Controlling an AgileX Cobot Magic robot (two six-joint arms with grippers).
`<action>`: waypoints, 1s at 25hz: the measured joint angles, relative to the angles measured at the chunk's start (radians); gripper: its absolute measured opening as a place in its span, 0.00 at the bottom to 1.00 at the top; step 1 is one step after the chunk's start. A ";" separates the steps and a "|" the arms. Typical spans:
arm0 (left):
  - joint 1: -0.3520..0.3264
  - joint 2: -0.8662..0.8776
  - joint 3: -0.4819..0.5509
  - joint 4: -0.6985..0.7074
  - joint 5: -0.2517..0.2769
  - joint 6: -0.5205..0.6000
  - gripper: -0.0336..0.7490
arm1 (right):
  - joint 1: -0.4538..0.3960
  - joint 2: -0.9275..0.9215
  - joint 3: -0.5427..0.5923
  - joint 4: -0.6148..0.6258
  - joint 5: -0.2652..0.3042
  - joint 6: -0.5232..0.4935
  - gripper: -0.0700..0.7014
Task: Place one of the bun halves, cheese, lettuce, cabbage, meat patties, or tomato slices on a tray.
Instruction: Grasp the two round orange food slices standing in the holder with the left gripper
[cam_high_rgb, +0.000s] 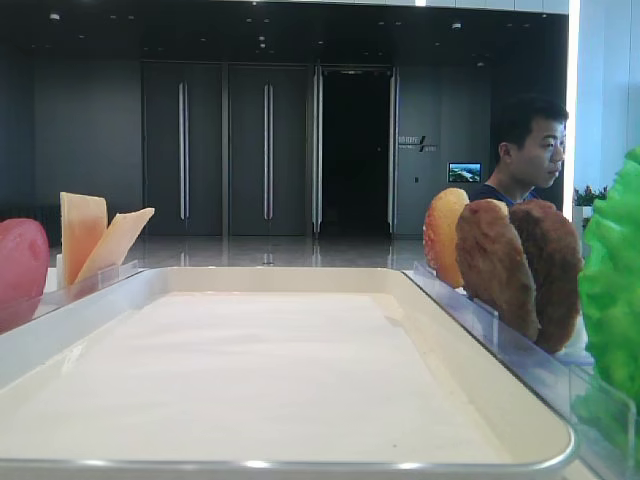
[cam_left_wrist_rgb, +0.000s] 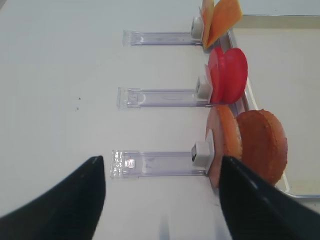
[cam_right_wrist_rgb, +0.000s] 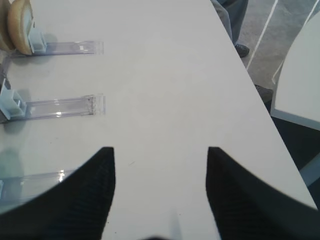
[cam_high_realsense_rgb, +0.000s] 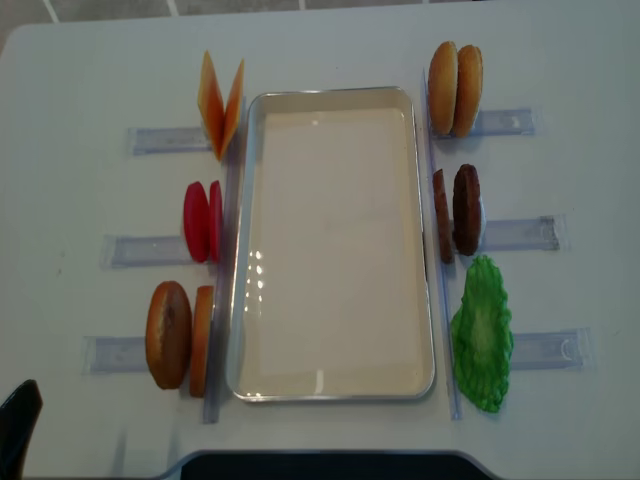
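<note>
The tray (cam_high_realsense_rgb: 335, 245) sits lengthwise at the centre of the white desk (cam_high_realsense_rgb: 80, 80), bare inside, nothing laid on it.

Left of the tray, each standing on edge in a clear holder (cam_left_wrist_rgb: 160, 164): two cheese (cam_high_realsense_rgb: 220, 103) slices leaning apart in a V at the far end, the tomato slices (cam_high_realsense_rgb: 202, 221) as a pair in the middle, and a bun half (cam_high_realsense_rgb: 168, 334) with a second orange disc beside it at the near end, just beside the tray rim.

Right of the tray: another bun pair (cam_high_realsense_rgb: 455, 75) at the far end, the meat patties (cam_high_realsense_rgb: 458, 210) upright in the middle, the lettuce (cam_high_realsense_rgb: 482, 333) at the near end, leaning close to the tray rim.

Left gripper (cam_left_wrist_rgb: 161, 200): jaws spread wide, holding nothing, over bare desk just short of the near left holder; the bun half shows beside the right-hand finger.

Right gripper (cam_right_wrist_rgb: 160, 192): jaws wide, nothing between them, bare desk beneath, the holders off to its left.

A man (cam_high_rgb: 527, 150) stands in the background, face in profile.
</note>
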 joint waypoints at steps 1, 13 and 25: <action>0.000 0.000 0.000 0.000 0.000 0.000 0.73 | 0.000 0.000 0.000 0.000 0.000 0.000 0.63; 0.000 0.000 0.000 0.000 0.000 0.000 0.72 | 0.000 0.000 0.000 0.000 0.000 0.000 0.63; 0.000 0.207 -0.113 -0.014 0.018 0.000 0.67 | 0.000 0.000 0.000 0.000 0.000 0.000 0.63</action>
